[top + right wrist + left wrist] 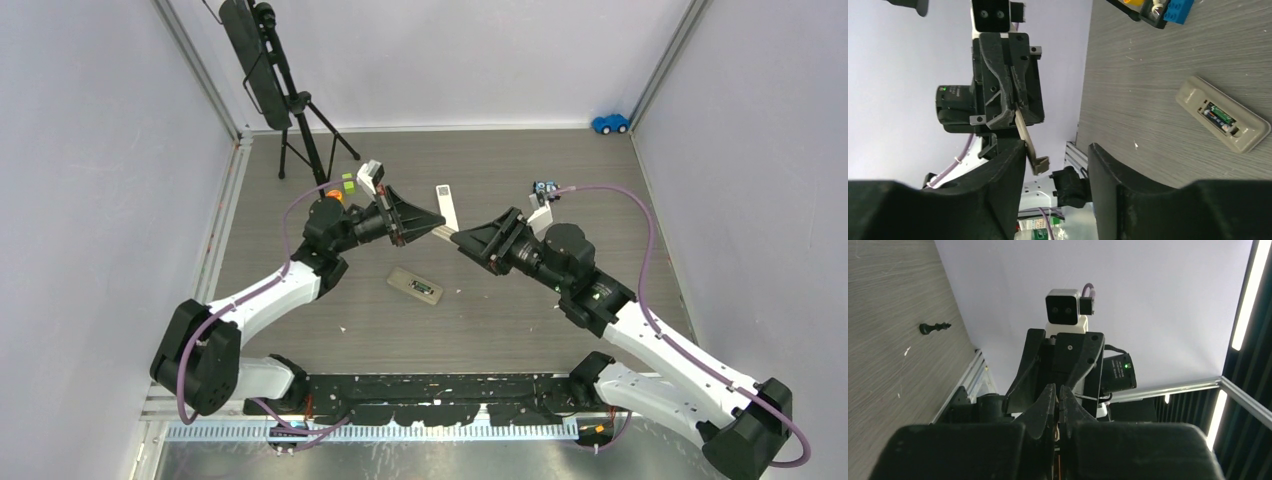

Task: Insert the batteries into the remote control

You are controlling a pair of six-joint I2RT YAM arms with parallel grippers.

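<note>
Batteries (1219, 116) are seated in the open remote (1190, 93). Its cover (1025, 135) is pinched by the left end effector (1015, 97), with the right end effector (1055, 152) half open, closing on the cover's other end. Cover refitting is judged next.

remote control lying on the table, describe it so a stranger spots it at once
Start at the middle of the grey wood-grain table. A flat beige rectangular remote control lies there slantwise, back upward. Only it has an open compartment showing a green-black battery.
</note>
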